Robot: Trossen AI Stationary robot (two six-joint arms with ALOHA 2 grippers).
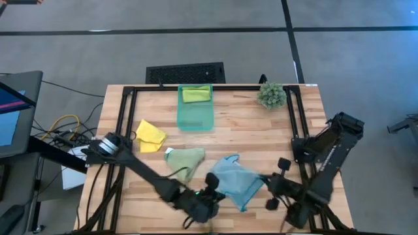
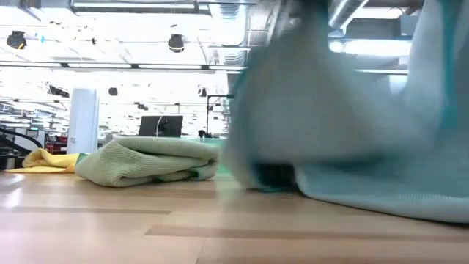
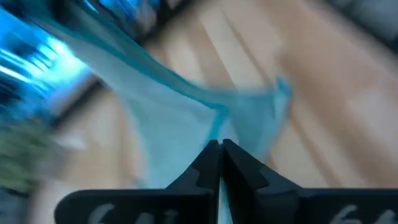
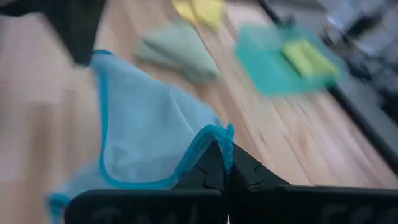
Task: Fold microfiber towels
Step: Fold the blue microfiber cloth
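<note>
The light blue towel [image 1: 236, 180] is near the table's front edge, between both grippers; it fills the right of the low view [image 2: 352, 117]. My left gripper [image 1: 211, 183] is shut on its left side and my right gripper [image 1: 268, 183] is shut on its right side. The pale green towel [image 1: 185, 160] lies bunched on the table. The yellow towel [image 1: 150, 135] lies crumpled further left. The lime green towel [image 1: 196, 94] lies in the teal bin [image 1: 194, 117]. My left gripper pinches the blue towel's hemmed edge [image 3: 214, 121] between its two shut fingers. The cloth spreads away from the fingertips, raised, with a fold running off from them. One layer or several, I cannot tell. My right gripper pinches the blue towel's teal-hemmed edge at a corner [image 4: 214, 134] between its two shut fingers. The cloth falls away from the fingertips toward the table. Its lower part [image 2: 381, 194] rests on the wood.
A small spiky green plant [image 1: 271, 95] stands at the far right. The teal bin stands at the far middle. Black frame rails run along the table's left, right and far sides. Bare wood [image 1: 255, 130] lies between the bin and the blue towel.
</note>
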